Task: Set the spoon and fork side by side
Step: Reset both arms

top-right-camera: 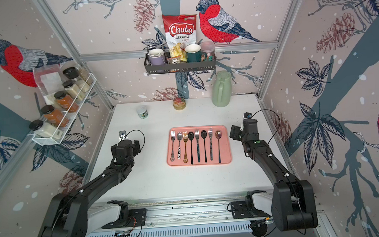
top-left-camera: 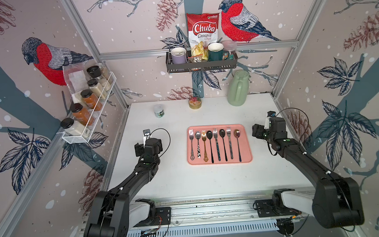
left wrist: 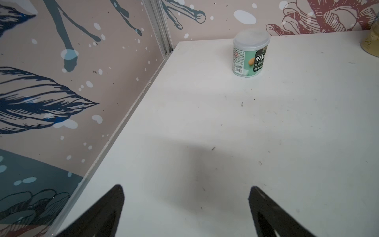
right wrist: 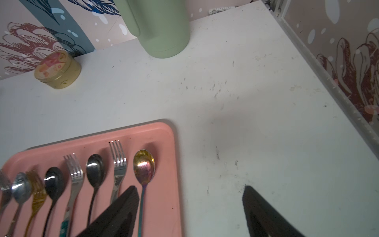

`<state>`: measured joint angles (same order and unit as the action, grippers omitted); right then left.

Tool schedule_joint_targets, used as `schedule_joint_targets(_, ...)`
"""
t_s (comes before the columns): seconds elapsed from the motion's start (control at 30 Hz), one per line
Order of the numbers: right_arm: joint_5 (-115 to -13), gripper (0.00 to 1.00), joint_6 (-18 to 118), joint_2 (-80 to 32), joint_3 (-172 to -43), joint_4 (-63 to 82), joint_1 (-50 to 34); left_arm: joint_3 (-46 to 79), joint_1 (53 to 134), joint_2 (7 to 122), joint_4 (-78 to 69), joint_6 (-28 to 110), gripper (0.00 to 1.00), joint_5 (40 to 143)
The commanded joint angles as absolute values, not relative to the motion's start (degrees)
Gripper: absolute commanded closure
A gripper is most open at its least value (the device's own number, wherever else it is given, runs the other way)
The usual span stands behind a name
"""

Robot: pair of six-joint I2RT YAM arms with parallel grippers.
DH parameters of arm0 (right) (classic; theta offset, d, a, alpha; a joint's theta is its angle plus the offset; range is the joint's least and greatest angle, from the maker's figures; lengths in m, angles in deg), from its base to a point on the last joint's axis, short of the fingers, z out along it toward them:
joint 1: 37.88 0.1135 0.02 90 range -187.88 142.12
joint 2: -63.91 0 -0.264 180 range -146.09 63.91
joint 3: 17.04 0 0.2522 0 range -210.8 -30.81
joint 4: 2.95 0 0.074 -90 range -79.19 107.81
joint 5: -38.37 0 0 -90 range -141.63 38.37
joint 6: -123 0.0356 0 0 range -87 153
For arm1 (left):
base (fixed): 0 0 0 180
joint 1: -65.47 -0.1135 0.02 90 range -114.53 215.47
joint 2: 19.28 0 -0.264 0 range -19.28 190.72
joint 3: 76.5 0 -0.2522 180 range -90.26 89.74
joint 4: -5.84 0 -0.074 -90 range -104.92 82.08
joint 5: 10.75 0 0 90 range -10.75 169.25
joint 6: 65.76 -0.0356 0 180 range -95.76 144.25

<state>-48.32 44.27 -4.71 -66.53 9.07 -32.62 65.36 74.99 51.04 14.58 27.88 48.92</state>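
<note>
A pink tray in mid-table holds several forks and spoons in one row, alternating, handles toward the front. The rightmost pair is a silver fork and an iridescent gold spoon, also seen in a top view as fork and spoon. My right gripper hangs open at the tray's right edge, also. One of its fingers is by the tray's edge, the other over bare table. My left gripper is open over bare table left of the tray, also, holding nothing.
At the back of the table stand a small green-labelled tub, a round gold tin and a green jug. A spice rack hangs on the left wall. A shelf with cups and a chips bag hangs on the back wall.
</note>
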Motion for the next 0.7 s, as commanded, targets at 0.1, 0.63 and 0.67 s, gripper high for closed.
schedule_joint_targets(0.1, -41.7, 0.16, 35.2, -7.4, -54.4, -25.0, -32.3, 63.8, 72.0, 58.8, 26.4, 26.0, 0.05, 54.8)
schedule_joint_targets(0.63, -42.2, 0.01, 38.2, -22.5, -51.9, -39.5, -35.9, 70.7, 71.1, 68.5, 48.0, 24.2, 0.05, 56.3)
schedule_joint_targets(0.67, -42.2, 0.01, 38.1, -22.5, -51.7, -40.0, -35.9, 69.9, 71.1, 70.1, 49.2, 23.7, 0.05, 55.8)
